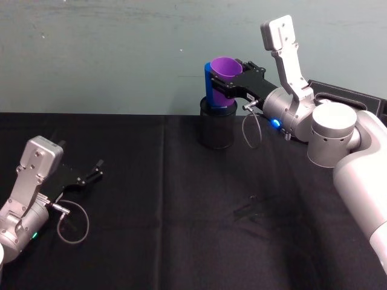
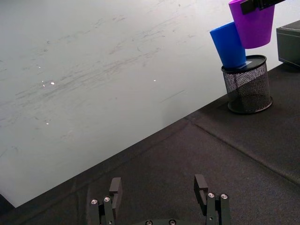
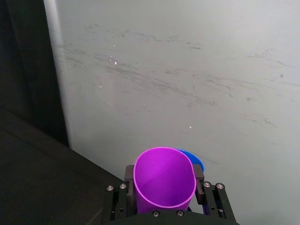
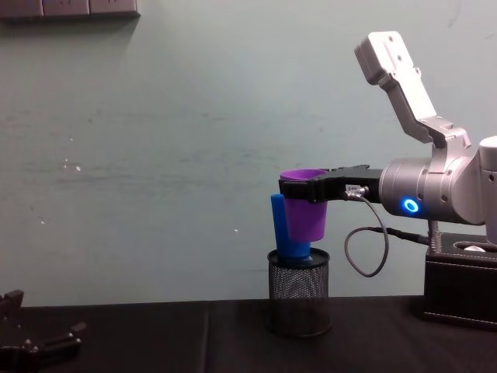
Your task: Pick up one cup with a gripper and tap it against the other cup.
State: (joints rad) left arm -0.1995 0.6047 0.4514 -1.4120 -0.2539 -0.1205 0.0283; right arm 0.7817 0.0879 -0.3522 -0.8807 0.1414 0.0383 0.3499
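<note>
- Counting two cups: right gripper (image 1: 224, 83) clamps purple cup (image 4: 304, 214), touching tilted blue cup (image 4: 279, 225) standing on one mesh holder (image 4: 298, 291).
- Left gripper (image 2: 158, 183) spread wide, empty, well left of holder, low over counter (image 1: 151, 211).

Table (image 1: 151, 241) open in front, blue cup (image 2: 228, 44) on mesh holder (image 2: 247, 86) by wall (image 1: 109, 54), black box (image 4: 460, 291) at right

The right gripper (image 3: 164, 174) clamped the purple cup (image 3: 164, 183) between its jaws, open mouth facing the camera. The blue cup (image 3: 197, 162) peeked out just behind it, before a scuffed pale wall (image 3: 187, 84).
</note>
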